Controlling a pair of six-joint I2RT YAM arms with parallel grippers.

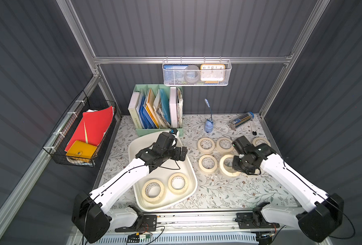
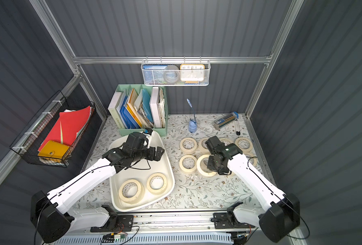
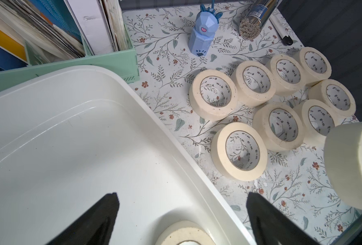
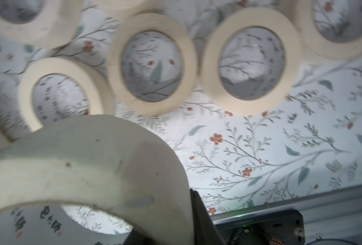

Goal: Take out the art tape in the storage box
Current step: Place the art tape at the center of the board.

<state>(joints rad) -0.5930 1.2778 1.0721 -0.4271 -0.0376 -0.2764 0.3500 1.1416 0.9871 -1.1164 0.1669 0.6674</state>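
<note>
The storage box (image 1: 193,176) (image 2: 171,177) is a white tub at the table's front left, with two cream art tape rolls (image 1: 154,191) (image 1: 178,183) lying flat in its near end. My left gripper (image 1: 183,153) (image 3: 182,203) hovers open over the box's far right side with nothing between its fingers, above one boxed roll (image 3: 185,233). Several more rolls (image 1: 206,145) (image 3: 213,95) lie on the table to the right. My right gripper (image 1: 236,164) (image 4: 165,212) is shut on the wall of a tilted roll (image 1: 228,165) (image 4: 91,159) beside them.
A mint-green file organiser (image 1: 156,110) stands right behind the box. A blue figurine (image 1: 208,126), a pencil tube (image 1: 241,119) and a pen (image 1: 253,128) lie at the back right. A white mesh basket (image 1: 196,73) hangs on the back rail, a black wire basket (image 1: 93,102) on the left wall.
</note>
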